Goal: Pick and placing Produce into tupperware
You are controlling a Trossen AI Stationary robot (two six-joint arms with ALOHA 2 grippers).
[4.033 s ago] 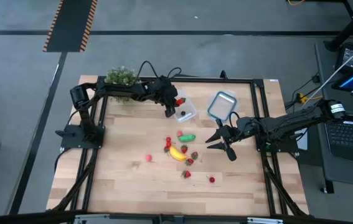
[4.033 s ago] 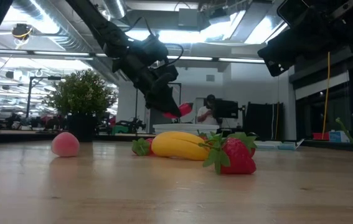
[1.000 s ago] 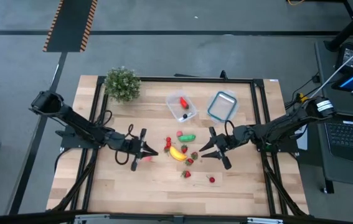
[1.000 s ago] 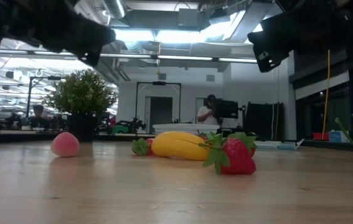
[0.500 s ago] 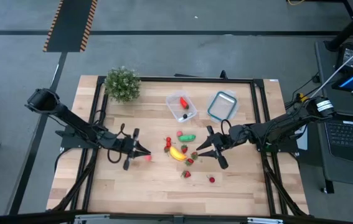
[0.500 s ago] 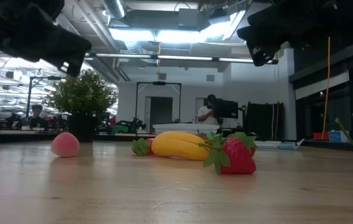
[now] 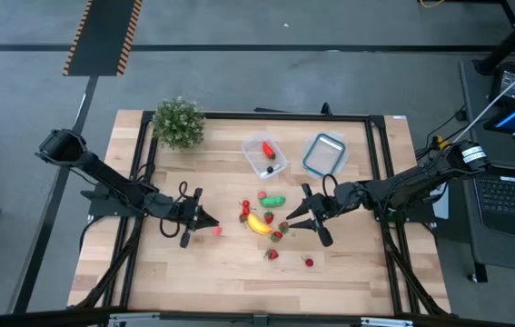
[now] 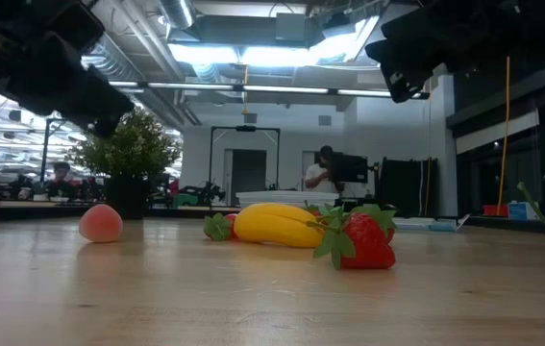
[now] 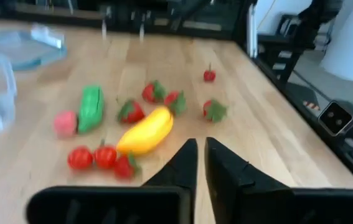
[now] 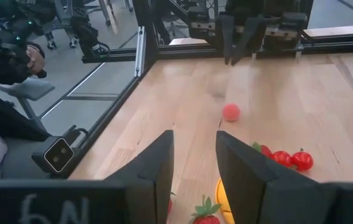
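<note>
While your left gripper [image 7: 204, 223] hovers over the wood with its fingers a narrow slit apart and nothing between them, the small pink-red ball [image 7: 217, 231] lies just beyond its tips, apart from them. Your right gripper [image 7: 294, 218] stands part open and empty too; the nearest strawberry [image 7: 283, 226] sits just ahead of its fingers, and the yellow banana [image 7: 258, 223] a little farther on, between the two grippers.

Outward from both, the rest of the produce is grouped round the banana: the green piece [image 7: 274, 201] and small red tomatoes [image 7: 246, 209] on its far side, more strawberries [image 7: 272, 254] on the near side.

The clear tupperware [image 7: 265, 155] sits well beyond that cluster, towards the far edge, already holding a red piece and a small dark one. The blue-rimmed lid [image 7: 324, 153] lies beside it and the potted plant [image 7: 178, 121] stands in the far left corner.

You look to be between placements, reaching for the next pick. For the ball, widen the left fingers first, then lower them around it.
</note>
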